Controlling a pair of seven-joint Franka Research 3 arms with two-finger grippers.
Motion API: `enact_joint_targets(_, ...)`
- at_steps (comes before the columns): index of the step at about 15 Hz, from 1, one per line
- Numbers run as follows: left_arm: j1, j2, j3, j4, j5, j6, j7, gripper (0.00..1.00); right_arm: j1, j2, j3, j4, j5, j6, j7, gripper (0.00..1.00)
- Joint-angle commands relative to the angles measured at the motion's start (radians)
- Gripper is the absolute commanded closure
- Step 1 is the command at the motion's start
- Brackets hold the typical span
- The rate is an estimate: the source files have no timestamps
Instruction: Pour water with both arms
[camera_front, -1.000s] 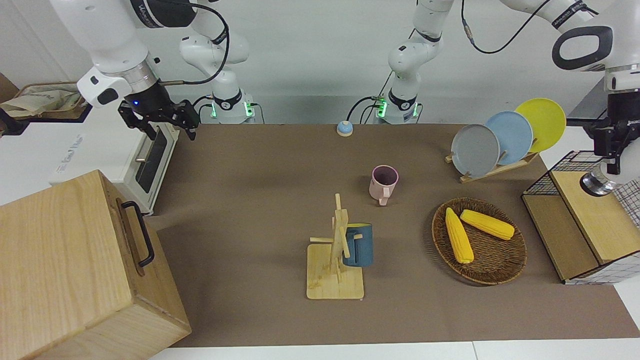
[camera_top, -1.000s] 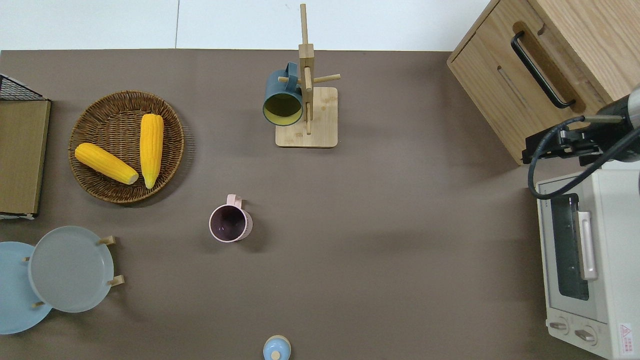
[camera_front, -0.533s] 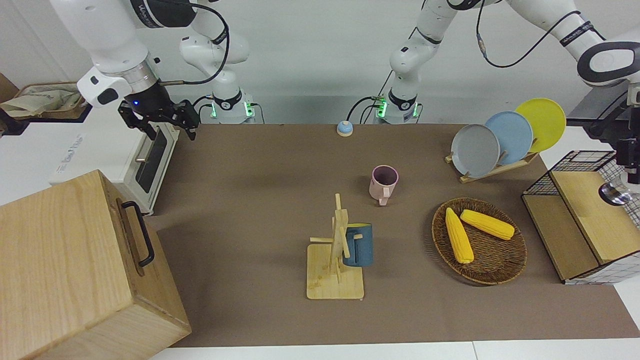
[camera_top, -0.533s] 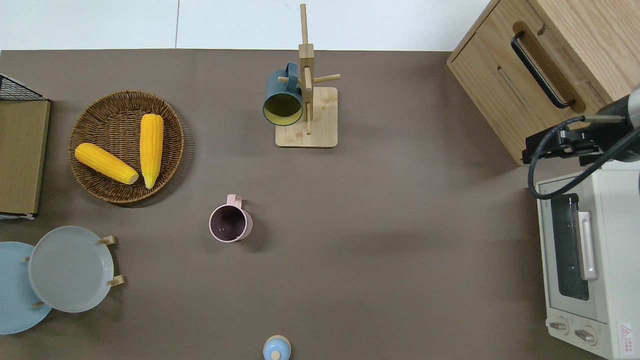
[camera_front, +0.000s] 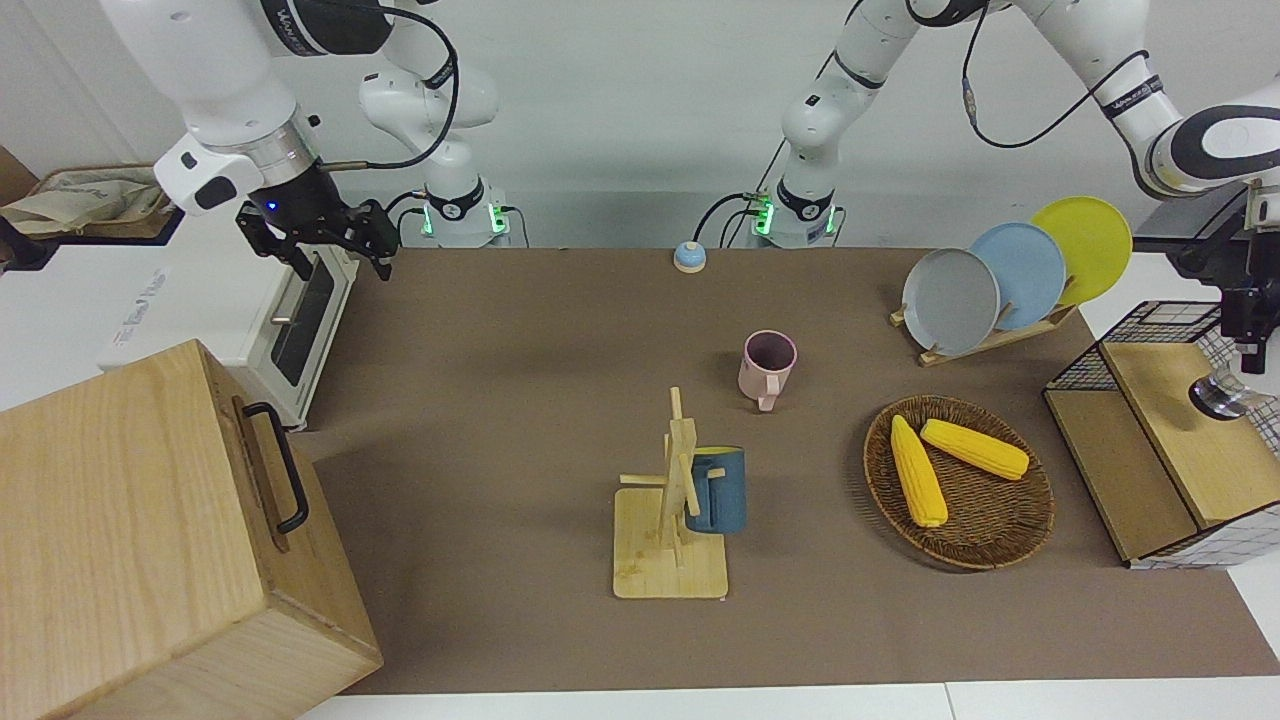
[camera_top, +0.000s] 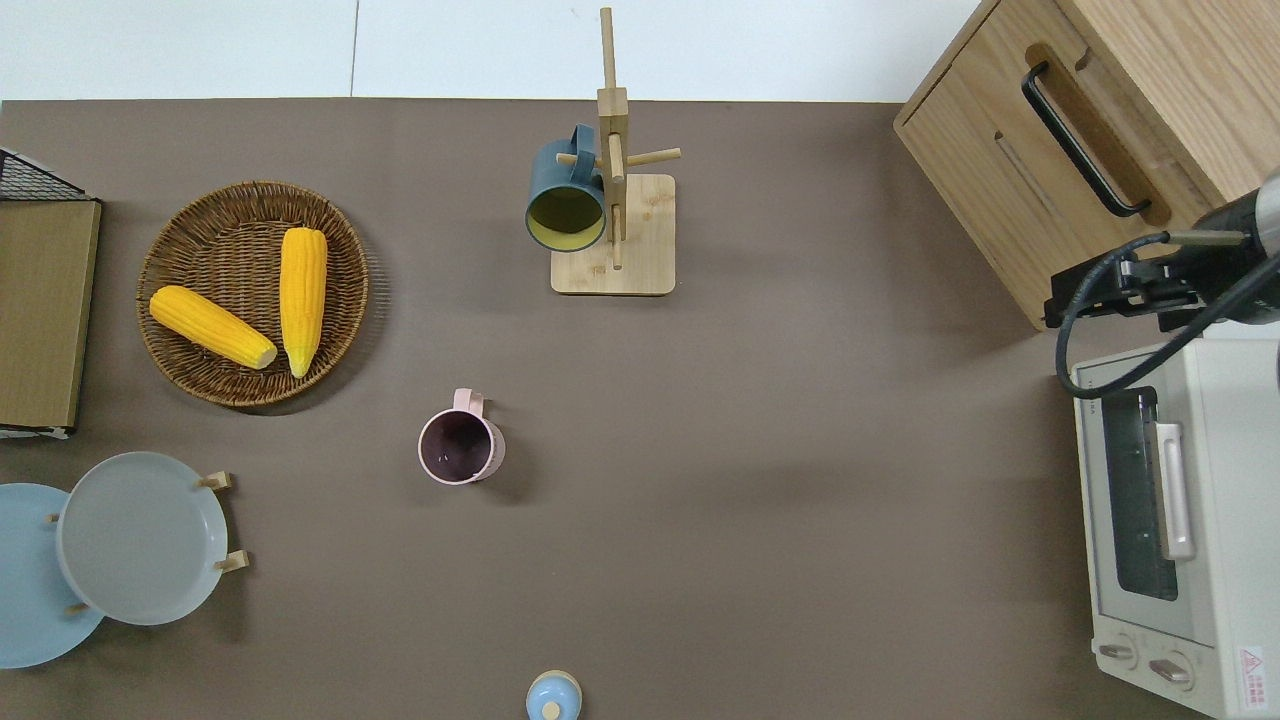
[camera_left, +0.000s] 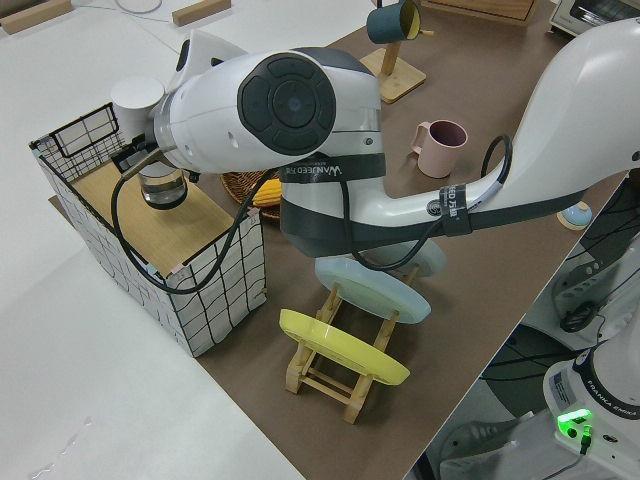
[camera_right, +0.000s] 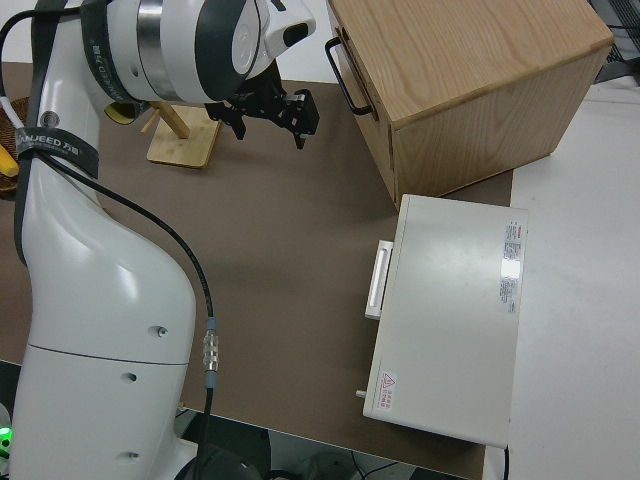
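In the front view, the left gripper (camera_front: 1250, 335) is being held at a tilt around the middle of a glass jug (camera_front: 1215, 395), which is seen over the wooden top of the wire crate (camera_front: 1150, 322) at the left arm's end of the tabletop (camera_front: 520, 400). The jug is being gripped, but how far this gripper is open cannot be told. The pink cup (camera_front: 768, 368) is standing upright near the middle of the tabletop, well apart from the jug and toward the right arm's end from it. Its handle is pointing away from the robots. The left arm is clearly the nearer one to both jug and cup. The right arm is being kept parked; the right gripper (camera_front: 335, 248) is being held wide and is carrying nothing.

In the overhead view, neither the jug nor the left gripper is being shown. The cup mouth is facing up and is free for pouring, with the basket of corn (camera_top: 250, 290) lying between cup and crate, farther from the robots.

In the left side view, the jug is being seen upright over the crate top, partly hidden by the left gripper.

In the right side view, the right gripper is shown open and empty.
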Motion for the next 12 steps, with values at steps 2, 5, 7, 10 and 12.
enact_joint_targets(2, 0.014, 0.008, -0.008, 0.004, -0.050, -0.004, 0.045, 1.00, -0.006, -0.022, 0.003, -0.027, 0.010, 0.005, -0.018, 0.007)
enact_joint_targets(5, 0.015, 0.024, -0.008, 0.004, -0.050, 0.000, 0.051, 0.98, -0.006, -0.022, 0.003, -0.027, 0.010, 0.005, -0.017, 0.007)
enact_joint_targets(7, 0.014, 0.028, 0.010, 0.005, -0.049, 0.000, 0.051, 0.97, -0.006, -0.022, 0.003, -0.027, 0.010, 0.005, -0.017, 0.007)
enact_joint_targets(10, 0.014, 0.044, 0.014, 0.010, -0.052, 0.000, 0.080, 0.97, -0.006, -0.022, 0.003, -0.027, 0.010, 0.005, -0.018, 0.007)
enact_joint_targets(12, 0.014, 0.052, 0.015, 0.010, -0.064, 0.002, 0.095, 0.96, -0.006, -0.022, 0.003, -0.027, 0.010, 0.005, -0.018, 0.007)
